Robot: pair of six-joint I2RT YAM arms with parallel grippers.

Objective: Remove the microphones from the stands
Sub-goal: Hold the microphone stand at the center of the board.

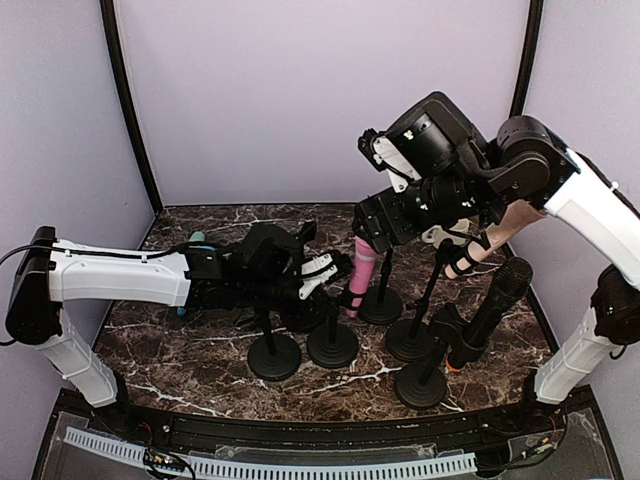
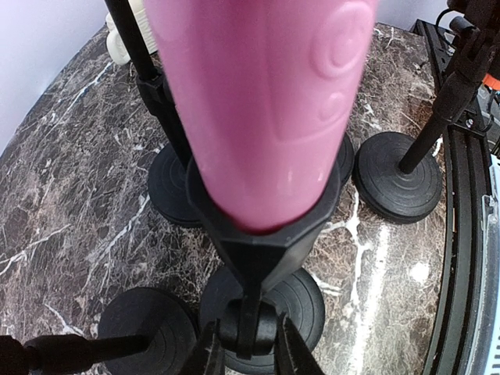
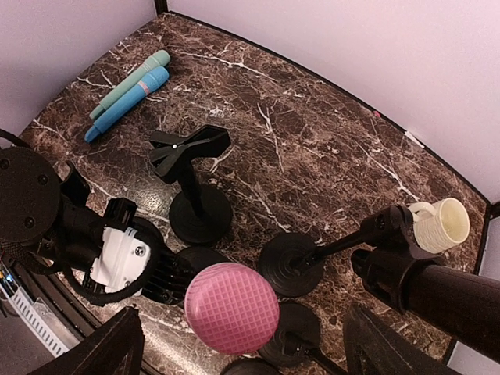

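Note:
The pink microphone (image 2: 266,101) stands upright in the black clip (image 2: 269,234) of its stand (image 2: 301,301). My left gripper (image 2: 248,336) is shut on the stand's joint just under the clip. From above, the left gripper (image 1: 335,285) reaches in from the left beside the microphone (image 1: 361,272). My right gripper (image 1: 382,238) hovers directly over it, open. In the right wrist view its fingers (image 3: 101,348) stand wide on either side of the microphone's pink mesh head (image 3: 232,307), apart from it.
A blue and a teal microphone (image 3: 129,90) lie at the back left. An empty stand (image 3: 191,148) stands behind. A black microphone (image 1: 490,310) and a cream one (image 1: 485,245) sit in stands at the right, with several round bases (image 1: 420,385) crowded close.

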